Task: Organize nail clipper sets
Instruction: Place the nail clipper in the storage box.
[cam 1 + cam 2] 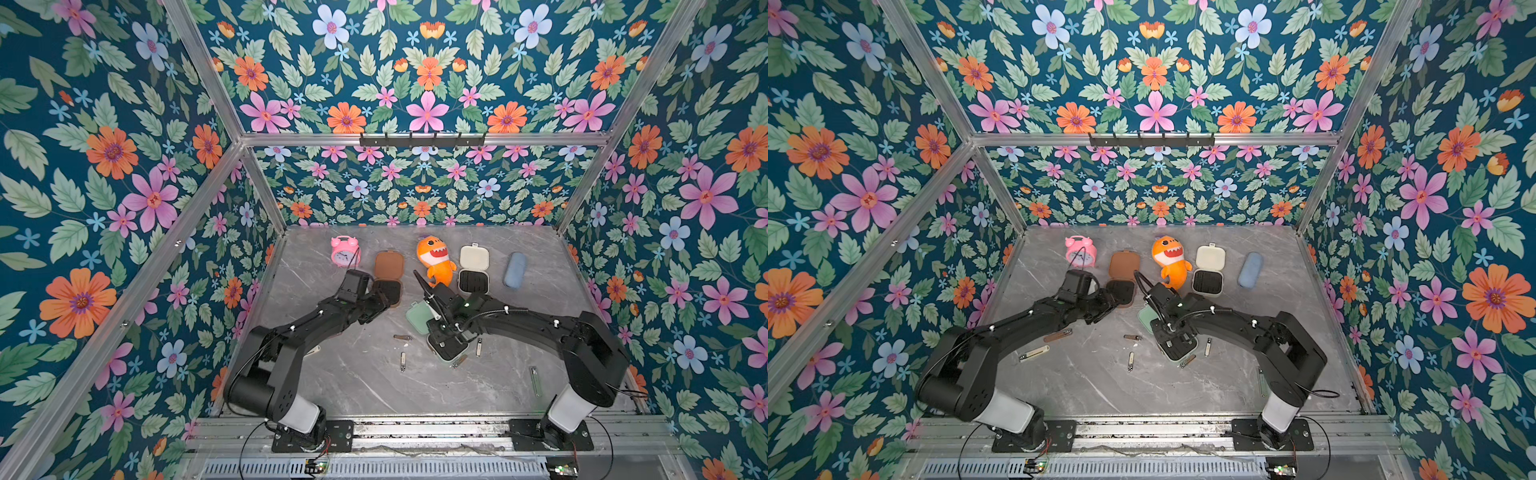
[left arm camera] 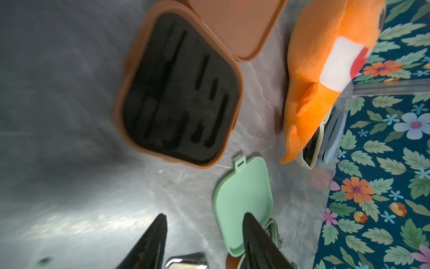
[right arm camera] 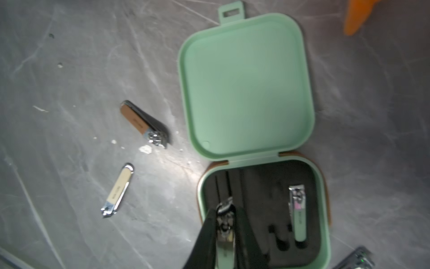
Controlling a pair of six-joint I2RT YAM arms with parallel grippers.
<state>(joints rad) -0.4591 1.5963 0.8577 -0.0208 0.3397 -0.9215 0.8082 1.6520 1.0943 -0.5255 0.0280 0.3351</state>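
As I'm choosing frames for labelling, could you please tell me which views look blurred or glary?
Left wrist view: brown case smeared by motion blur, bright glare on the table. Right wrist view: mildly soft, the clipper in the right end effector fuzzy, glare beside the green case. Both top views: sharp, evenly lit.

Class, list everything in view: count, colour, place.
brown case: one, brown, back left-centre
cream case: one, cream, back right
shark plush: one, orange, between them
mint green case: one, mint, centre
loose clippers: about seven, silver, scattered on table
slotted clipper: one, mint-handled, inside mint green case
alarm clock: one, pink, back left
pouch: one, blue-grey, right of cream case
left gripper: one, black, open, near brown case
right gripper: one, black, shut on held clipper, over mint green case
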